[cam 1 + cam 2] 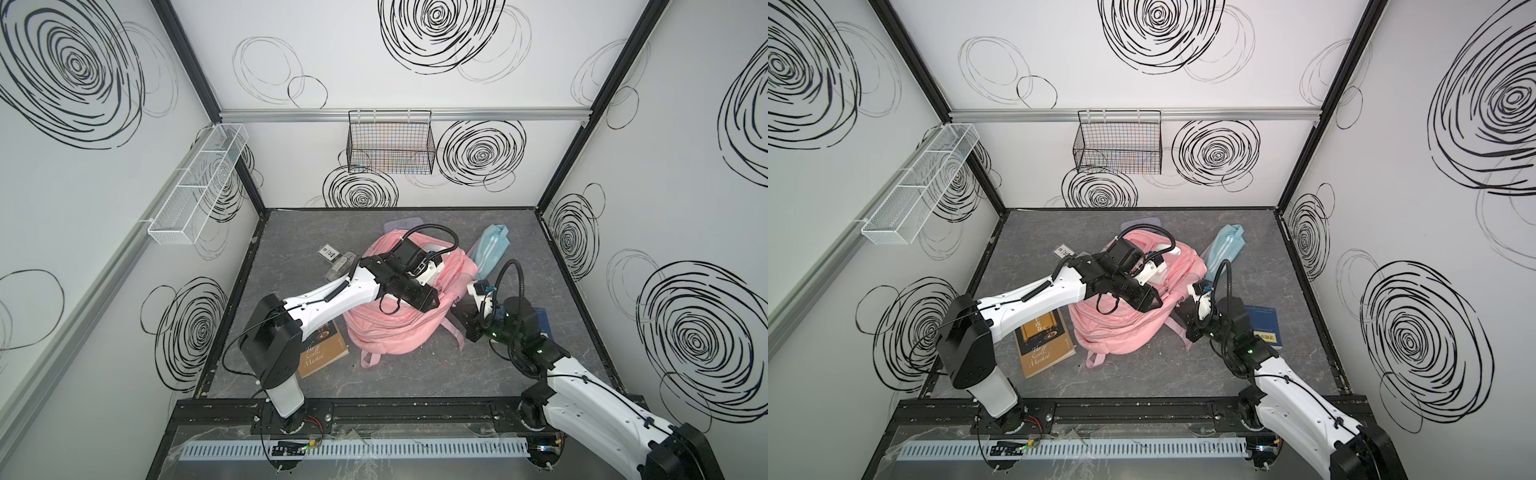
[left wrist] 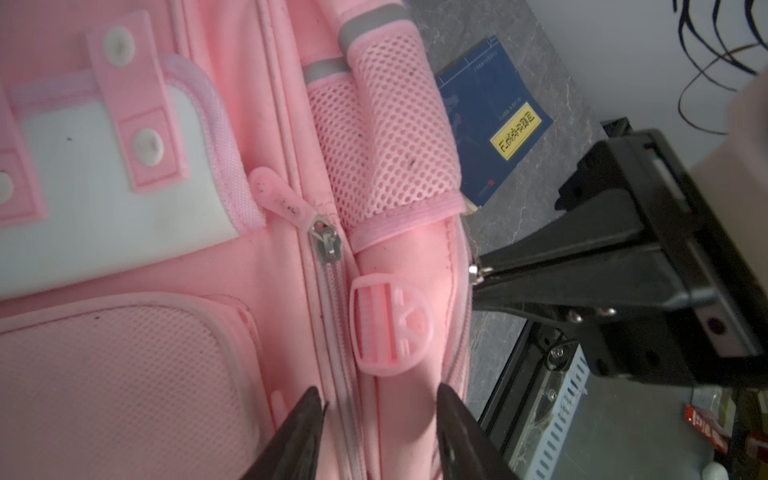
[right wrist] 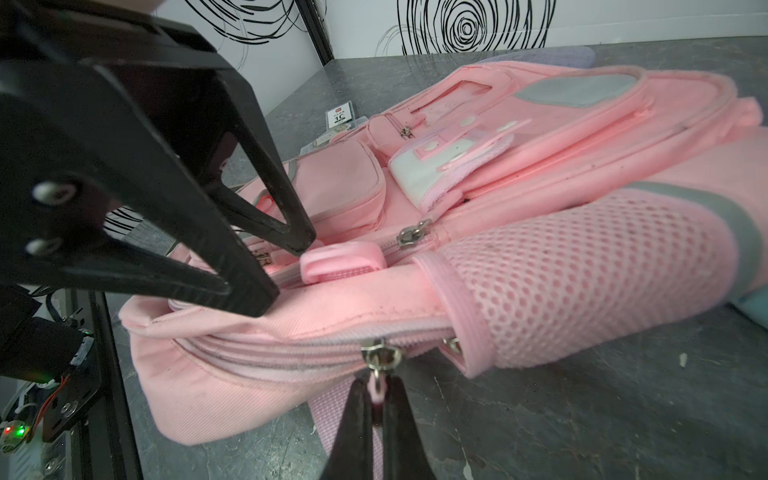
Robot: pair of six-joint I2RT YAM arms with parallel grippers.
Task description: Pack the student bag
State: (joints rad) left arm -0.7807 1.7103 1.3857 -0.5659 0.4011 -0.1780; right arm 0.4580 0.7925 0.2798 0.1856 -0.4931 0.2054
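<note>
The bag (image 1: pixel 395 332) lies in the middle of the bench (image 1: pixel 415 378) with its front side up, so the pockets and the white flap (image 2: pixel 104 174) face upward. It is pink and it is the biggest thing here. On its right side there is a mesh pocket (image 3: pixel 582 266), and close to this pocket sits a pink buckle (image 2: pixel 390 328).

The right hand (image 3: pixel 379 395) is at the right edge of the bag, well above the bench. Its 2 fingers are pressed together and pinch the small pink pull (image 3: pixel 377 399), which hangs from a metal slider (image 3: pixel 380 357) on the side zip.

The left hand (image 2: pixel 380 399) comes over the bag from the left. Its 2 fingers are spread and hold nothing. One tip is on each side of a zip line (image 2: pixel 332 332), near the buckle. The tips are at the fabric, but I cannot tell if they press on it.

A brown book (image 1: pixel 322 353) lies just left of the bag, partly under the left arm. A blue book (image 1: pixel 1262 326) lies to the right, behind the right arm. A light-blue pouch (image 1: pixel 492 249) is just beside the far right part of the bag. A small card (image 1: pixel 329 252) lies at the far left of the bag.
</note>
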